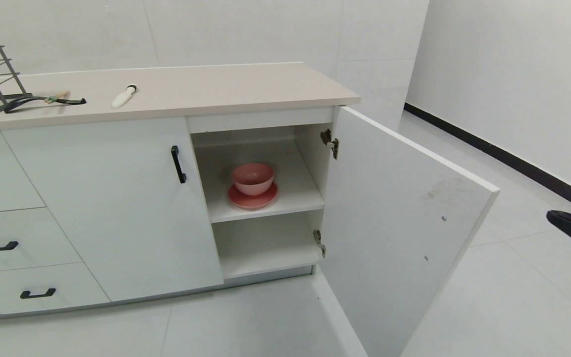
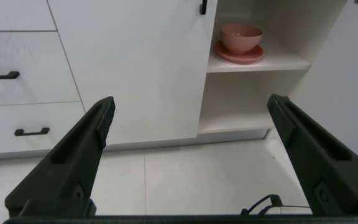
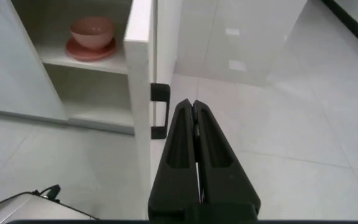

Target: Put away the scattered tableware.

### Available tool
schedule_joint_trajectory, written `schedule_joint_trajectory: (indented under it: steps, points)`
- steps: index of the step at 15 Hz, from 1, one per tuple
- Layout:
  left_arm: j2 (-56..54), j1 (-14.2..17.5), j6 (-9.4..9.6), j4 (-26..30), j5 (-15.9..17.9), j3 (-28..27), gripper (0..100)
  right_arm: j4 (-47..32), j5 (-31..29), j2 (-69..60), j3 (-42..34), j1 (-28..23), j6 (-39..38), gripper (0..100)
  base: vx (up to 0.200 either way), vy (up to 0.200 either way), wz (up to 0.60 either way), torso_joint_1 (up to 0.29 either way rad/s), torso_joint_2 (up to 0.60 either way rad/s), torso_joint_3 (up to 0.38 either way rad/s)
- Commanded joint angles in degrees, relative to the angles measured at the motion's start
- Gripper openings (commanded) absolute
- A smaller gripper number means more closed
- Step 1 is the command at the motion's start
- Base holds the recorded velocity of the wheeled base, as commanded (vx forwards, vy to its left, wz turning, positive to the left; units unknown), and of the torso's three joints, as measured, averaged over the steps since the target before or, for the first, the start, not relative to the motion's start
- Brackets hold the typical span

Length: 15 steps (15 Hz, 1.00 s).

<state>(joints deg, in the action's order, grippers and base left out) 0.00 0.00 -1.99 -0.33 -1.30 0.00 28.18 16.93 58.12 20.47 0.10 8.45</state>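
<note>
The pink bowl (image 1: pixel 252 177) sits in the pink plate (image 1: pixel 253 199) near the upper shelf's (image 1: pixel 295 198) front edge, well in from both side walls. The cabinet door (image 1: pixel 399 223) stands wide open. The left gripper's (image 2: pixel 192 102) fingers are spread apart; the right gripper's (image 3: pixel 194 106) fingers are clenched on nothing, near the door's free edge.

Matt plastic bowl (image 1: pixel 252 177); floor (image 1: pixel 246 322) (glossy)

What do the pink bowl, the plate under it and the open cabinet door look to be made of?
Pink bowl: probably plastic or melamine; matte, even colour, dull highlights.
Plate beneath it: likely the same, slightly darker salmon, no glaze shine.
Open cabinet door: apparently white laminated board; flat smooth faces, thick square edge, faint scuffs.
</note>
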Motion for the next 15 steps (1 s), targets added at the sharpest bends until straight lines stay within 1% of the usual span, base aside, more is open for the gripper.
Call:
schedule_joint_trajectory:
  steps: [1,2,3,5,9,10,11,13,15]
  points:
    - [0.0,0.0,-0.03,0.0,0.1,0.0,100,10.8,3.7,12.6,-0.9,-0.6,0.7,0,0.2,-0.2,0.0,0.012,0.0,-0.002]
    - [0.0,0.0,-0.03,0.0,0.0,0.0,100,16.6,6.2,16.0,-2.0,-2.3,2.3,0,0.2,-0.2,0.0,-0.002,0.0,0.007]
    - [0.0,0.0,-0.03,0.0,0.0,0.0,100,19.5,7.2,18.2,-3.2,-3.7,3.9,0,0.2,-0.2,0.0,-0.007,0.0,0.007]
    - [0.0,0.0,-0.03,0.0,0.0,0.0,100,23.1,9.4,20.2,-5.6,-4.6,5.7,0,0.0,0.0,0.0,0.0,0.0,0.0]
    - [0.0,0.0,-0.21,0.0,0.0,0.0,100,23.5,12.2,20.9,-5.9,-3.8,6.1,0,0.0,0.0,0.0,0.0,0.0,0.0]
    - [0.0,0.0,-0.21,0.0,0.0,0.0,100,24.0,13.7,21.7,-6.0,-3.3,7.1,0,0.0,0.0,0.0,0.0,0.0,0.0]
    - [0.0,0.0,-0.21,0.0,0.0,0.0,100,26.3,15.5,22.8,-6.5,-3.0,8.1,0,0.0,0.0,0.0,0.0,0.0,0.0]
    - [0.0,0.0,-0.3,0.0,0.0,0.0,100,33.3,16.7,27.0,-7.8,-1.9,8.3,0,0.0,0.0,0.0,0.0,0.0,0.0]
    - [0.0,0.0,-0.3,-0.1,0.0,0.0,100,40.1,19.0,31.8,-8.9,-1.2,9.7,0,-0.2,0.0,0.0,0.0,0.0,0.0]
